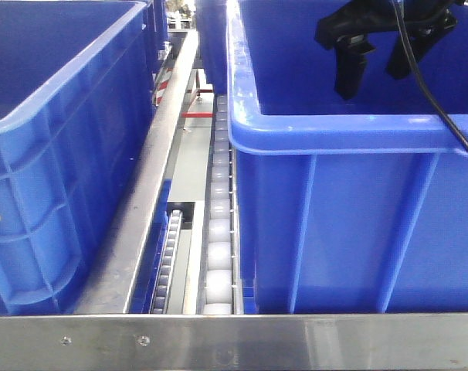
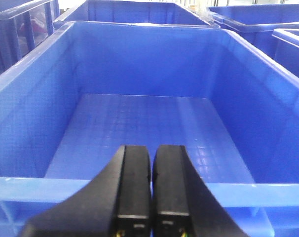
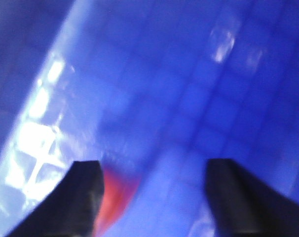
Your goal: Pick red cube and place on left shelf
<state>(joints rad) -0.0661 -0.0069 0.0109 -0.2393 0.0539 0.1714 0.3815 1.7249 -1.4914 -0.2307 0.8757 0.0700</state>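
Note:
The red cube [image 3: 114, 197] shows only in the blurred right wrist view, as a red patch on the crate floor right beside the inner face of the left finger [image 3: 83, 197]. My right gripper [image 3: 157, 170] is open, and I cannot tell whether it touches the cube. In the front view the right gripper [image 1: 379, 69] hangs open inside the right blue crate [image 1: 350, 224]. My left gripper [image 2: 152, 153] is shut and empty above the near rim of an empty blue crate [image 2: 139, 123]. The left shelf [image 1: 153, 178], a steel rack with white rollers [image 1: 218, 239], carries the crates.
A second big blue crate [image 1: 56, 154] stands on the left of the rack. A steel front rail [image 1: 234, 340] runs across the bottom. More blue crates [image 2: 258, 19] stand behind. A paler blue blurred shape [image 3: 174, 197] lies between the right fingers.

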